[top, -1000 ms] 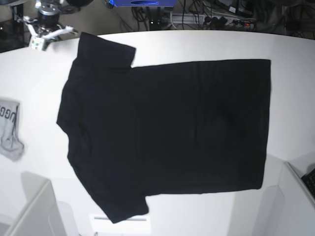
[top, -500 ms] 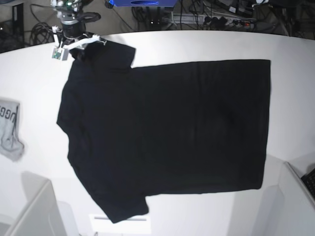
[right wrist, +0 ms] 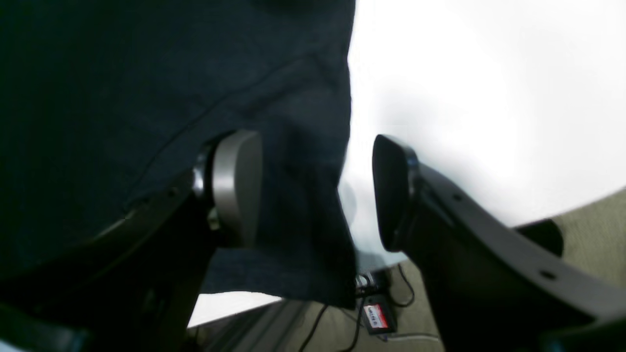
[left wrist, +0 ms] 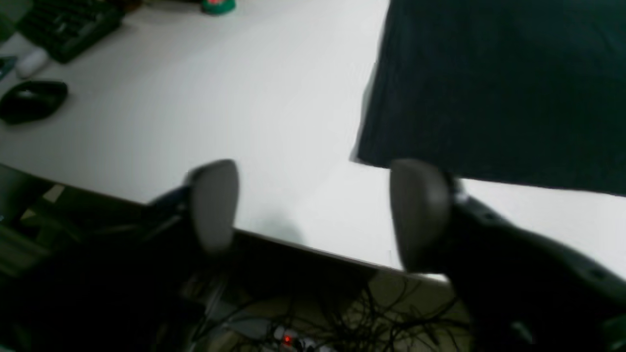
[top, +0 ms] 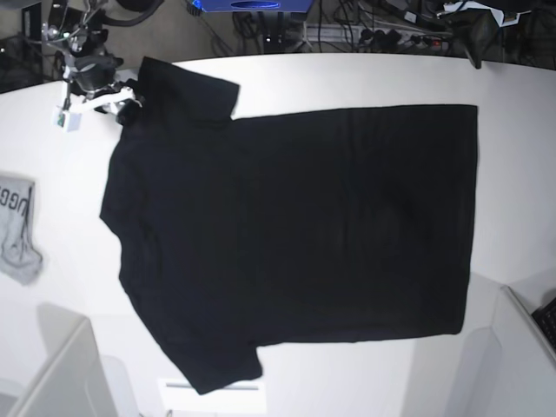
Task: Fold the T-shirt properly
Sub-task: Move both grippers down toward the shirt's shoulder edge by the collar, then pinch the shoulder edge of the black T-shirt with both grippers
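- Straddling the sleeve edge of the T-shirt (right wrist: 146,98), the right gripper (right wrist: 318,190) has its two pads apart, one pad over the black cloth and the other over the bare white table (right wrist: 489,98); the pincer is wide and nothing is pinched yet.
- In the left wrist view, the left gripper (left wrist: 313,210) is also wide and empty. It hangs above the table edge, just beside the hem corner of the shirt but apart from it.
- In the base view the T-shirt lies flat and spread across the middle of the table, plain black side up, sleeves toward the view's left and hem toward its right. No fold is made yet, in my judgement.
- A risk on the right side: the cloth near the sleeve hangs partly over the table edge. If the pads close on a thin bit only, the sleeve can slip out, or a pull can drag the shirt off the edge.
- A risk on the left side: the pads are beside the hem, not around it. If they close here they will catch only air or press the table.
- If one arm lifts before the other, the fold line may go crooked.
- A small grey cloth (top: 17,230) lies at the view's left with dark letters; they look like "GG", but I cannot read them surely.
- The red label (right wrist: 375,315) on a box under the table is too blurred to read.
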Action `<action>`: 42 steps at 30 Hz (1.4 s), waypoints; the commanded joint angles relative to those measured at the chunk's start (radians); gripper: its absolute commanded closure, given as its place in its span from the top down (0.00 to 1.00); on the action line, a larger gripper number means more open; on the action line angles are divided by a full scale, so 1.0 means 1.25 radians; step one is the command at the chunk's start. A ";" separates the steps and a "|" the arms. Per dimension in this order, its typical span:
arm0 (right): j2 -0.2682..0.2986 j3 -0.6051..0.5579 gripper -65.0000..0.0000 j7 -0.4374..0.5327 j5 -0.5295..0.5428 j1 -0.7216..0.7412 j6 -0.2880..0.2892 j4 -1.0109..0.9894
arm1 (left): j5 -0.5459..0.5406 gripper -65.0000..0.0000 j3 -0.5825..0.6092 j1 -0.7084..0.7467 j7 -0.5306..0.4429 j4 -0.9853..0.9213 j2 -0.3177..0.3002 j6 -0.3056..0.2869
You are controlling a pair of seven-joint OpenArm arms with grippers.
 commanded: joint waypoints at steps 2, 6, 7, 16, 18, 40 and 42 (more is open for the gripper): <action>0.007 0.005 0.52 0.006 0.004 0.009 0.004 -0.016 | -0.007 0.76 0.003 0.003 0.010 0.016 -0.017 -0.024; 0.015 0.004 0.52 0.006 0.003 0.021 0.004 -0.077 | -0.091 0.73 0.005 -0.013 0.093 0.025 -0.024 -0.096; 0.021 0.001 0.52 0.007 0.003 0.021 0.004 -0.091 | -0.129 0.73 0.004 -0.022 0.110 0.025 -0.026 -0.113; 0.020 -0.035 0.52 0.003 0.003 0.006 0.014 -0.132 | -0.254 0.73 -0.008 -0.055 0.222 0.031 -0.067 -0.194; 0.021 -0.059 0.52 0.006 0.002 -0.002 0.032 -0.132 | -0.254 0.73 -0.017 -0.067 0.236 0.036 -0.067 -0.194; 0.044 -0.124 0.00 0.008 0.002 -0.014 0.043 -0.197 | -0.257 0.73 -0.110 -0.241 0.493 0.021 -0.034 -0.193; 0.044 -0.124 0.00 0.008 0.002 -0.013 0.043 -0.206 | -0.257 0.73 -0.152 -0.270 0.549 0.015 -0.018 -0.193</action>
